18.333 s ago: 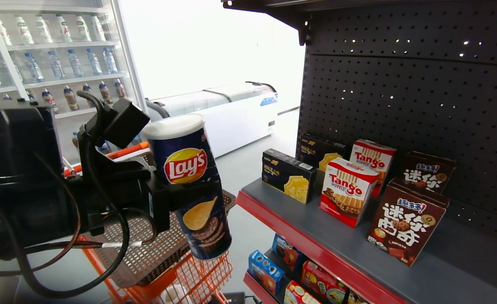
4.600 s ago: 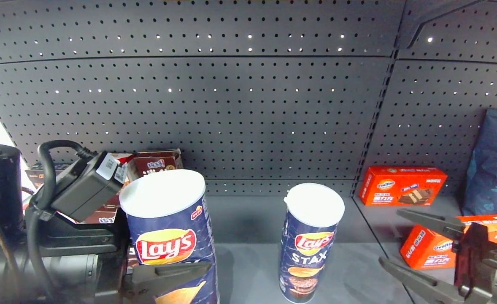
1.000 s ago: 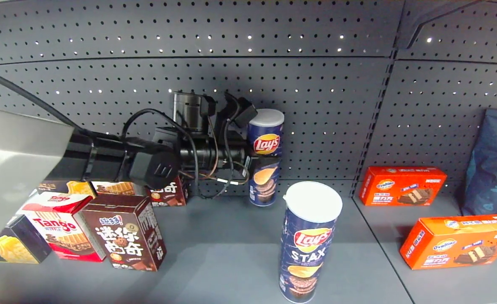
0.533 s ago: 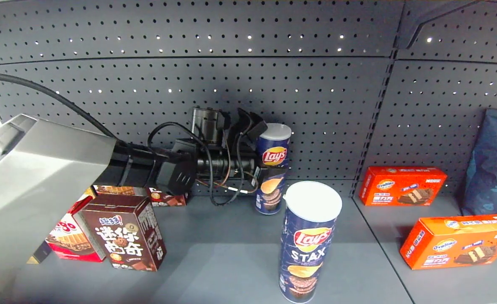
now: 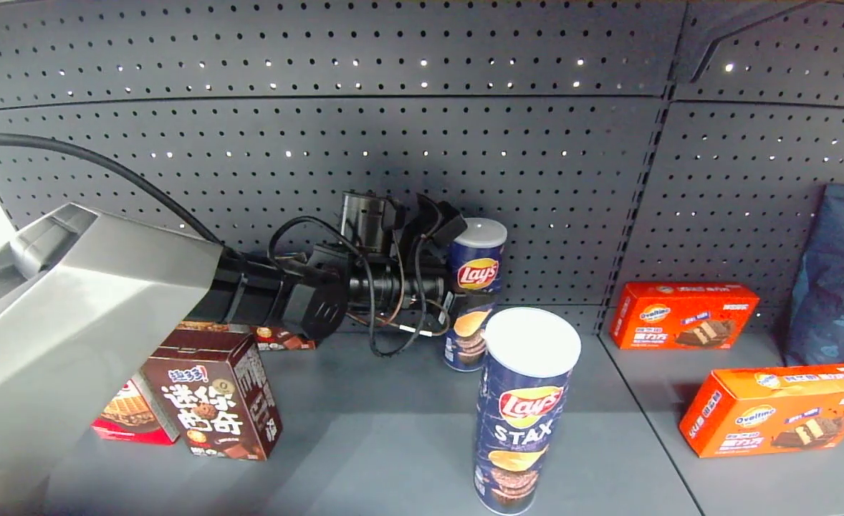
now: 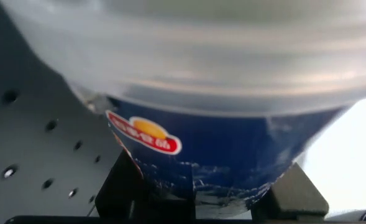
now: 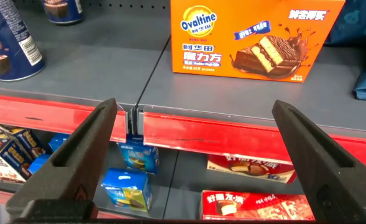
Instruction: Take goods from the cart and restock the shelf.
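Restocking at the back row: the left gripper (image 5: 467, 299), at the end of an arm stretched across the shelf (image 5: 365, 444), has its jaws clamped on the middle of a blue chip can (image 5: 476, 276). The can stands upright, its long axis vertical and its white lid on top. The left wrist view shows the dark fingers (image 6: 123, 193) pressed on either side of the can body (image 6: 220, 155), with the perforated pegboard (image 5: 393, 143) just behind. The can hangs close to that back wall, behind a second can (image 5: 526, 408) that stands nearer the shelf's front edge, and slightly to that can's left. The second can's lid partly hides the held can's lower right side, but the base stays in view, at or just above the shelf. The grip comes in from the robot's left, so a release would probably call for the jaws to part sideways and the arm to back out along its own line. That line passes above the brown box (image 5: 211, 401) and clear of the front can. The right gripper (image 7: 195, 106) waits well apart with jaws spread wide and nothing between them. It faces the red shelf lip below an orange box (image 7: 257, 37), so the left arm is plainly the nearer one for this placement.
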